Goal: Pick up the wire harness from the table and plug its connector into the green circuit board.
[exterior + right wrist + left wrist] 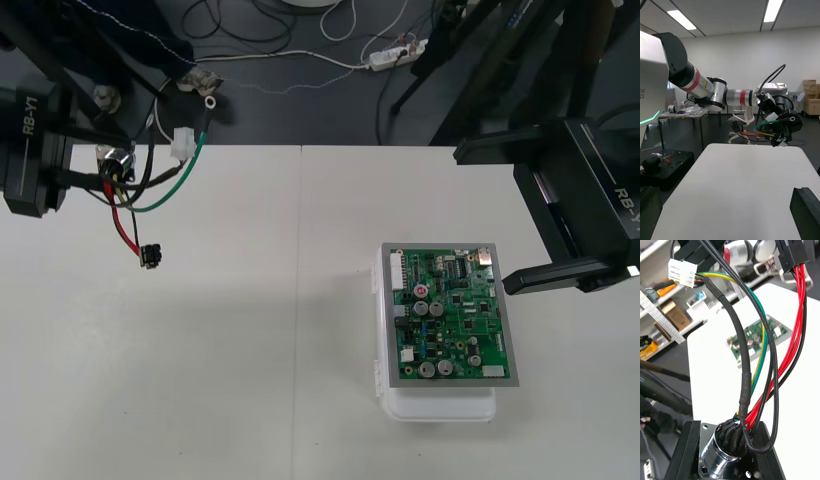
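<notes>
My left gripper [98,172] hovers over the table's far left corner, shut on the wire harness's round metal socket [723,455], which sits between its black fingers [685,450]. The harness wires [165,185] hang out from it: red and black ones end in a small black plug [150,256] above the table, and a green-and-yellow one ends in a metal ring [182,146]. The green circuit board [452,317] rests on its white base [440,405] at the right of the table. My right gripper [545,277] waits open just right of the board, and its view shows the harness [760,133] held aloft.
The table's far edge [300,147] runs just behind the left gripper, with dark floor, cables and a power strip [396,55] beyond it. Bare tabletop [250,330] stretches between the hanging plug and the board.
</notes>
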You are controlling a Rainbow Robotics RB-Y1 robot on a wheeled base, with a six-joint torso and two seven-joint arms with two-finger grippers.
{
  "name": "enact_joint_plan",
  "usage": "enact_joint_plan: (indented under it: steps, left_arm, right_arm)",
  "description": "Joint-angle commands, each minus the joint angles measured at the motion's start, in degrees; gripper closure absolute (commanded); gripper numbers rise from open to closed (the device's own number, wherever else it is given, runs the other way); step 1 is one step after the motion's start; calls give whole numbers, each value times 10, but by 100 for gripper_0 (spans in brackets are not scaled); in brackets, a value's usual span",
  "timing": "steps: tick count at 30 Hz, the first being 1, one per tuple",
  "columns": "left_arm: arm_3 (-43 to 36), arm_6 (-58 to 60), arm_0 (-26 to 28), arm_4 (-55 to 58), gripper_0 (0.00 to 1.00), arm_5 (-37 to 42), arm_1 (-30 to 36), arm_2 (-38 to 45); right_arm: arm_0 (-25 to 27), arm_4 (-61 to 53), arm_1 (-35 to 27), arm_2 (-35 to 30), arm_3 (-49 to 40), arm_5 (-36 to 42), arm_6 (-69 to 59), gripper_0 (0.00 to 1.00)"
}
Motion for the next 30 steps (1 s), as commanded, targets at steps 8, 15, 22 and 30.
enact_joint_plan:
  steps: [8,15,22,30]
  left_arm:
    - [-55,124,101,6,100,-23,-84,28]
    - [-84,207,134,1,100,-31,-142,28]
    - [-114,295,152,-38,100,-35,-201,28]
    - [-151,400,164,-84,100,-47,-264,28]
  right_arm:
    - [-44,-16,-5,56,-4,0,9,0]
    - [-44,-15,-4,60,-4,0,17,0]
    - [-45,-9,-1,72,42,0,16,0]
    - [-55,-9,-1,75,45,0,13,0]
